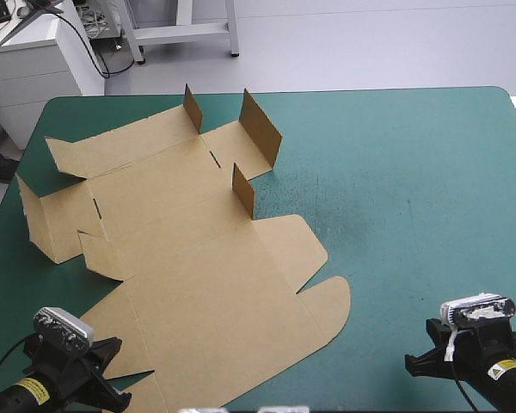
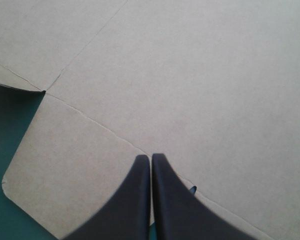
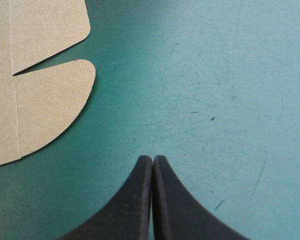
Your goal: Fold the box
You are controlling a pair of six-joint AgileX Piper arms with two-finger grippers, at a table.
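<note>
Teal-green table cover (image 1: 413, 198) bore the brown box (image 1: 206, 267), a mostly flat sheet left of centre; only the high view showed three flaps (image 1: 260, 129) upright at its far end. Left gripper (image 2: 150, 157), fingers pressed together, stood over the box's near corner, contact uncertain. Right gripper (image 3: 153, 159), likewise closed, hung over bare cover beside the box's rounded tabs (image 3: 55, 100).
</note>
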